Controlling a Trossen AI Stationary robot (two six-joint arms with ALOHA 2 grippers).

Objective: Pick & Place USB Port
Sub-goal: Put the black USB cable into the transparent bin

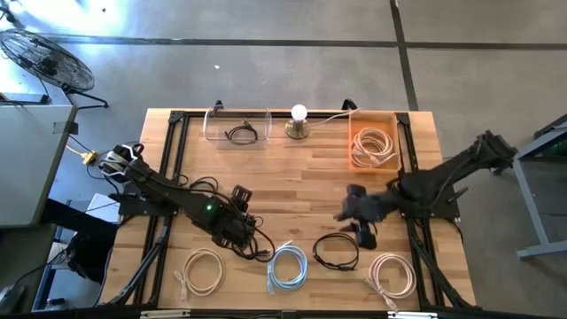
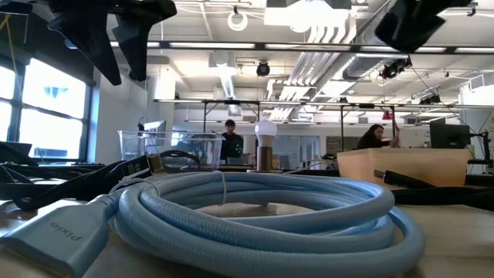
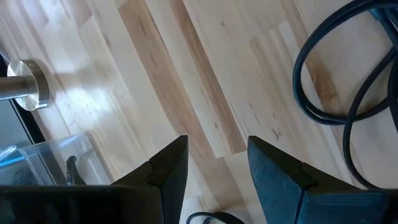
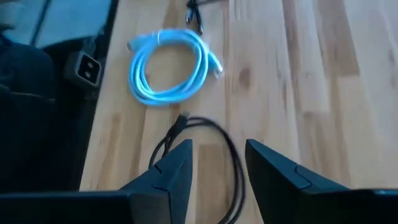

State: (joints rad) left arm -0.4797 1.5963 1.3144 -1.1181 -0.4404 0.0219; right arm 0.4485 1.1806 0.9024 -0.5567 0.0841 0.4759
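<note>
Right gripper (image 1: 354, 213) hovers mid-table, well above the black cable (image 1: 337, 252), fingers (image 4: 168, 171) parted with a moderate gap and nothing between them. In its wrist view the black cable (image 4: 205, 149) runs under the gap, so we read this as lining up for a pick, no contact yet.

Left gripper (image 1: 239, 217) sits left of centre over bare wood, fingers (image 3: 168, 168) apart to a similar gap, empty. A thin dark lead lies on the table near it, beside the blue cable (image 1: 288, 266); we judge that arm is waiting.

Cables lie coiled along the front edge: white cable (image 1: 202, 270), blue, black, then another white coil (image 1: 392, 273) at front right. Likely spread out so each can be taken alone.

At the back: clear box (image 1: 237, 126) with one dark cable in it, bulb (image 1: 299, 113) on its stand, orange bin (image 1: 372, 142) holding white cables. We cannot tell which is the target.

Room: the middle of the table is open wood, a clean lane to the back. Watch the bulb between the two containers, and the blue coil just beside the black one.
</note>
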